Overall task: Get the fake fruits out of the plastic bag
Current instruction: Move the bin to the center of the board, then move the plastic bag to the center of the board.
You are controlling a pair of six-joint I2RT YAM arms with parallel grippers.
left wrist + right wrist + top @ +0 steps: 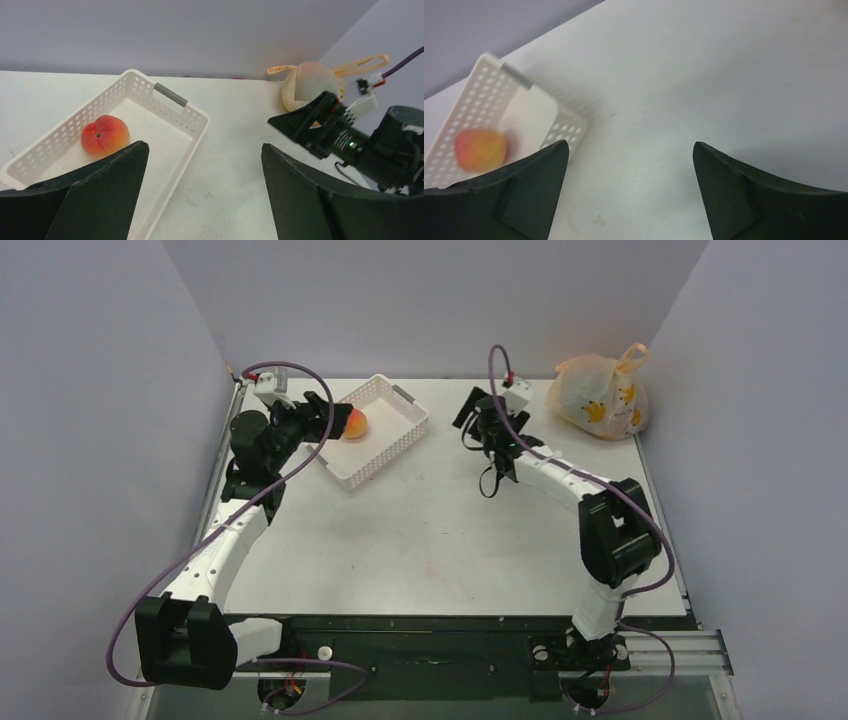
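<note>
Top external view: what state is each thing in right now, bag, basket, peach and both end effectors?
Translucent pale-orange plastic bag with loop handles, bulging, untouched, at the far right corner of the white table.
White latticed plastic basket, upright, holding one fruit.
Orange-pink round peach, lying in the basket.
Left end effector, open, empty, at the basket.
Right end effector, open, empty, over bare table.

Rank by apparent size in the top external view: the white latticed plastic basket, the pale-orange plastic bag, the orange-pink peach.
1. White latticed plastic basket: largest.
2. Translucent pale-orange plastic bag: somewhat smaller, though it sits farther back on the table.
3. Orange-pink peach, lying in the basket: clearly smallest.
</note>
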